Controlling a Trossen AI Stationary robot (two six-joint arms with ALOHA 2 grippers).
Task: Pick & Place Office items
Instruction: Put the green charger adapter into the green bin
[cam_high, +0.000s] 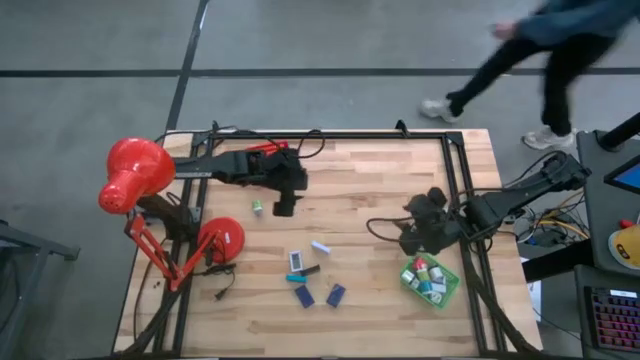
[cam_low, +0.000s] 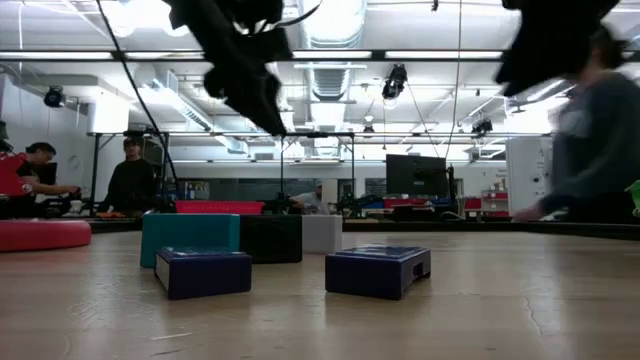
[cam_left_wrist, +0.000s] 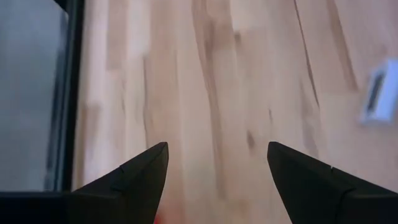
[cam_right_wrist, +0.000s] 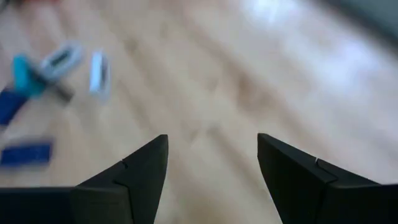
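High view: left tool (cam_high: 284, 207) spread, empty, above table (cam_high: 380, 180) near red lamp (cam_high: 135, 175). Right tool (cam_high: 412, 238) spread, empty, beside green tray (cam_high: 450, 290). Office items (cam_high: 312, 275) loose mid-table between lamp and tray, more inside tray.

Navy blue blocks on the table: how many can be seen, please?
2. One navy block lies near the table's front edge, below the teal piece. The other navy block lies just right of it. More may be hidden in the green tray.

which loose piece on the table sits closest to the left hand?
The small green-and-white piece, alone just beside the left hand; the others lie in a cluster nearer the table's middle.
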